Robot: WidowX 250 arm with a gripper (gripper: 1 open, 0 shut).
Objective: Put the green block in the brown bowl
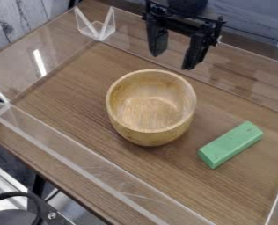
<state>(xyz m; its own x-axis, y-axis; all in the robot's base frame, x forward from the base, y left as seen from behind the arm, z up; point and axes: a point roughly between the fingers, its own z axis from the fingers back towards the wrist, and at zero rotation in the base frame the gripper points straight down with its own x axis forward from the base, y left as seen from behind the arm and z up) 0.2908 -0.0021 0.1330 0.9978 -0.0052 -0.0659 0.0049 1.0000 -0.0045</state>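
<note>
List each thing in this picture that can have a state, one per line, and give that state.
End effector: open, empty, above the table behind the bowl.
Bowl: upright, empty, on the table.
Block: lying flat on the table, right of the bowl, not touching it, not held.

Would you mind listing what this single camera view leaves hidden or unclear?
- Black gripper, jaws open: the arm above it is cut off by the top edge.
- Round light wooden bowl: its far outer wall is hidden by its own rim.
- Bright green rectangular block: underside and far faces are hidden by the block itself.
- Clear plastic walls: reflections blur their edges.
- Dark objects at the bottom left: cropped, unidentifiable.
</note>
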